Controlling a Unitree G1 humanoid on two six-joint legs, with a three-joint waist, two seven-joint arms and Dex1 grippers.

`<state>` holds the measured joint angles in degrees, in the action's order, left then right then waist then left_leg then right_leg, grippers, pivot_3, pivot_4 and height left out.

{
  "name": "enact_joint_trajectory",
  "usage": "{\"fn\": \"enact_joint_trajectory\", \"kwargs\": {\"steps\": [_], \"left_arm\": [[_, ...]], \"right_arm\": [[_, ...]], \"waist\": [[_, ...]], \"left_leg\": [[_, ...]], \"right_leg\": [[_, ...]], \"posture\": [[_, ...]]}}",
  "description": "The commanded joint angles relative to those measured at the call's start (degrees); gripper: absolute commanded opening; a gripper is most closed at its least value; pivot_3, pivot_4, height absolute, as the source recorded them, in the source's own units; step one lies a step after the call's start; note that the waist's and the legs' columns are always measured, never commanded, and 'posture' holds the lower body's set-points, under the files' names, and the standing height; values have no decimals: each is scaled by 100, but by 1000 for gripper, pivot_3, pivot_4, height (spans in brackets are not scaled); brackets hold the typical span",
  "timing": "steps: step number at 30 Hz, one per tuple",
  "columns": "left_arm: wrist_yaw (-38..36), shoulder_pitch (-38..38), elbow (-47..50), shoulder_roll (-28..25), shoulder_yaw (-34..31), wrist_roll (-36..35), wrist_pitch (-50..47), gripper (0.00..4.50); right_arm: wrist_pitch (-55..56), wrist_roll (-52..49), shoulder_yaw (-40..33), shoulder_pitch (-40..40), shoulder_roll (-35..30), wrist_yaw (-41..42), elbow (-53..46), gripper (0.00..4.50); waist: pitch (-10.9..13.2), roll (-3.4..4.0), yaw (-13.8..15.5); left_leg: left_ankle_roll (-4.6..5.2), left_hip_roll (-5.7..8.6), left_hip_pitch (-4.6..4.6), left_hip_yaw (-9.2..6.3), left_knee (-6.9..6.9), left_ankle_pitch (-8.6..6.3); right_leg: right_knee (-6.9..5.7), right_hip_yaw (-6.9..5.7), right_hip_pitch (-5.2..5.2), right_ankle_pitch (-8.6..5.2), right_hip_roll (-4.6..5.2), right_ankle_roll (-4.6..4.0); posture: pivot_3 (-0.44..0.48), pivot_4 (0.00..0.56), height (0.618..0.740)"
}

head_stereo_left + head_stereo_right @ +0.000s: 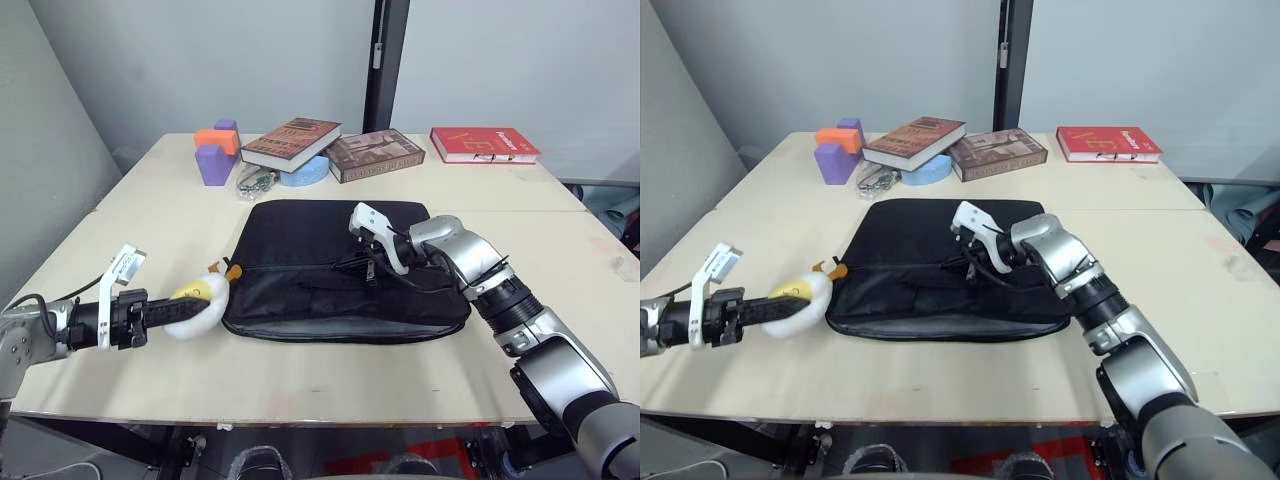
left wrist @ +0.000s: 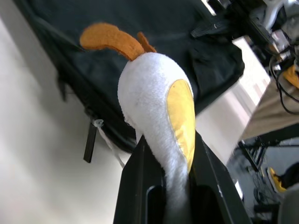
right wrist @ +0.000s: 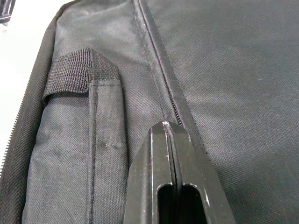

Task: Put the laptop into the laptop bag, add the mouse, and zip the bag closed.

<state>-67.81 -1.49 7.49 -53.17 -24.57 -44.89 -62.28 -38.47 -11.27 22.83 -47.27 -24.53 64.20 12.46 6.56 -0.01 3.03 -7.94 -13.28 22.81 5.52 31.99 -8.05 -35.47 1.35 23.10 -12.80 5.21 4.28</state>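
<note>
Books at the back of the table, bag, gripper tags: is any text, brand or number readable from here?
None can be read.
Red book: gold lettering on the cover, too blurred to read.
Brown book on the blue round object: cover text too small to read.
Picture-cover book: no legible words.
Laptop bag: no label visible.
White tag on the left wrist: no readable print.

Pale beige wooden worktop (image 1: 120,230), seam across middle; plain grey wall (image 1: 200,60) behind; dark vertical post (image 1: 385,60).
</note>
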Motion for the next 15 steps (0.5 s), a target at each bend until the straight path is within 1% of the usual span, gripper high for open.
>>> {"fn": "enact_joint_trajectory", "kwargs": {"steps": [1,4,10,15], "left_arm": [[147,253,602,164,-238,-318,105,11],[291,437,926,327,-230,-494,88,11],[342,955,1243,329,-42,-395,402,11],[163,1526,1564,192,383,29,1050,11]], "right_arm": [[-186,355,364,230,-53,-55,447,0],[-179,368,376,219,-65,-9,463,0],[-198,393,450,210,-99,88,447,0],[-226,404,498,179,-104,153,431,0]], "waist": [[-2,0,-15],[-3,-2,-22],[-5,-1,-22],[-8,-1,-22]], "left_leg": [[0,0,0,1,0,0],[0,0,1,7,0,0],[1,-1,1,14,-5,0],[2,-2,0,21,-9,-1]], "right_leg": [[4,1,0,0,0,0],[13,4,-1,0,0,0],[24,7,-1,0,0,0],[33,11,-1,0,0,0]], "posture": [[0,150,740],[0,150,740],[0,150,740],[0,150,740]]}}
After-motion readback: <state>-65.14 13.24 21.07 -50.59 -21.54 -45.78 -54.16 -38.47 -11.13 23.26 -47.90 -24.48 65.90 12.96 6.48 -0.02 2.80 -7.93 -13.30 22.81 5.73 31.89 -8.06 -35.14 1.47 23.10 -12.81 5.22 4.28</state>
